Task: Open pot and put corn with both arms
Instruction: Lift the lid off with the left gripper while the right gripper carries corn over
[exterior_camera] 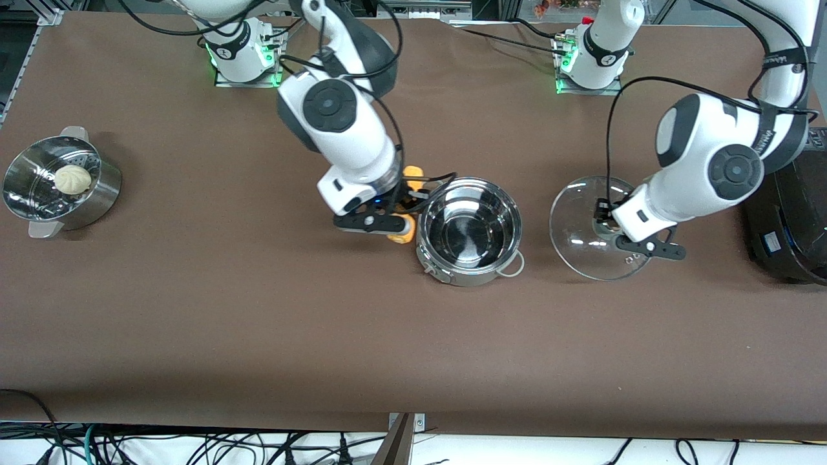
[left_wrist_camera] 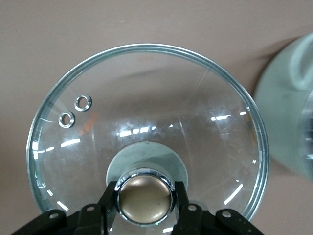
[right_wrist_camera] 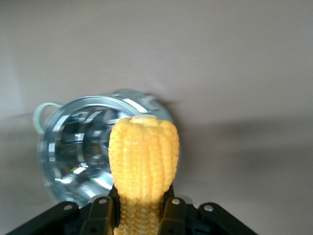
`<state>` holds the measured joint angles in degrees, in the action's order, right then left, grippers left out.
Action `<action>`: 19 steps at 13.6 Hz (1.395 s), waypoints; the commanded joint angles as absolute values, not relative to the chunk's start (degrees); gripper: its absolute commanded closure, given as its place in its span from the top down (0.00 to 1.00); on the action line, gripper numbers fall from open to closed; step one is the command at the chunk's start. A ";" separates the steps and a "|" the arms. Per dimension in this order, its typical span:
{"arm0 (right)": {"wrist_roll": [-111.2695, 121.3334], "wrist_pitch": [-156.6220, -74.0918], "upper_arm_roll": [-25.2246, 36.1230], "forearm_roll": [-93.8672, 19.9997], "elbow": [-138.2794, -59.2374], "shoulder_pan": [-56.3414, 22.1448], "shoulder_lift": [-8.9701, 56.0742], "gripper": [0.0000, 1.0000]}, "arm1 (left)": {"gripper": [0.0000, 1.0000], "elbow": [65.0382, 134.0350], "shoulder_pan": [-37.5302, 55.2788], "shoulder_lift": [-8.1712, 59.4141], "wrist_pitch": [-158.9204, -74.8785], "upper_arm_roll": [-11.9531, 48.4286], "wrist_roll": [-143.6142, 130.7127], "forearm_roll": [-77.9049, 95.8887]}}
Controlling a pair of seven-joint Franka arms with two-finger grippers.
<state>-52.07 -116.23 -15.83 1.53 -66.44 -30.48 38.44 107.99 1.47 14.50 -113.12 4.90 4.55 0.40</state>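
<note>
Right gripper point(exterior_camera: 395, 218), frame centre: clamped on yellow kernelled corn cob point(exterior_camera: 408, 205) beside open shiny steel pot point(exterior_camera: 470, 230). Left gripper point(exterior_camera: 614, 227), centre-right: clamped on tan knob of round glass lid point(exterior_camera: 585, 223).

Your pot point(exterior_camera: 470, 230) stands uncovered with its mouth unobstructed from above, though the right gripper point(exterior_camera: 387, 216) with the corn point(exterior_camera: 408, 205) crowds its rim at nine o'clock and the left gripper point(exterior_camera: 625, 234) clamps the lid point(exterior_camera: 585, 226) at three o'clock, apart from it.

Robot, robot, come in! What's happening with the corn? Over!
Right gripper shut on yellow corn cob, beside open shiny steel pot. Left gripper shut on glass lid's tan knob. Nothing blocking pot.
</note>
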 commanded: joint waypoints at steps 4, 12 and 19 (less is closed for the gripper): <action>-56.87 -127.08 -10.64 4.48 -57.93 -39.20 47.80 0.00 | 0.00 118.47 0.88 17.40 -130.06 -2.72 18.28 1.05; -47.81 -132.17 -9.67 5.89 -56.69 -41.04 52.55 0.00 | 0.00 121.63 0.88 22.76 -134.21 -3.43 17.76 1.50; -48.16 -135.35 -9.84 5.89 -56.78 -41.48 55.46 0.00 | 1.00 124.79 0.88 15.77 -131.33 -3.43 17.31 1.05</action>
